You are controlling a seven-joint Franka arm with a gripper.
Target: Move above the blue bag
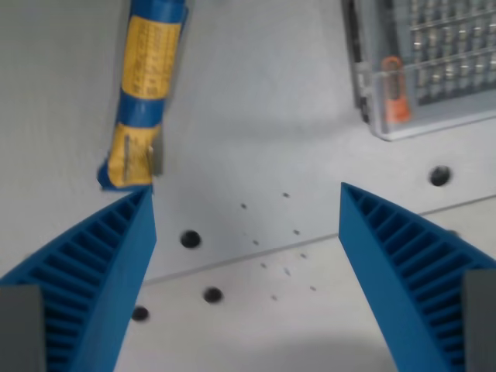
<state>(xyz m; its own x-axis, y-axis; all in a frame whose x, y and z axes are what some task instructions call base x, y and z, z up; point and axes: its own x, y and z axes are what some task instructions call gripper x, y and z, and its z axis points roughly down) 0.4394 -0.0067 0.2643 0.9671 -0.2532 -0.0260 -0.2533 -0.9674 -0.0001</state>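
Note:
The blue bag (145,85) with yellow label panels lies on the grey table at the wrist view's upper left, running from the top edge down to a crumpled end just above my left fingertip. My gripper (246,200) is open, its two blue ribbed fingers (93,271) spread wide with only bare table between them. The bag sits to the left of and beyond the gap, almost touching the left fingertip in the picture.
A clear plastic case (422,66) holding metal bits and an orange piece occupies the upper right. The grey table (256,139) has several dark screw holes and a seam running across below the fingertips.

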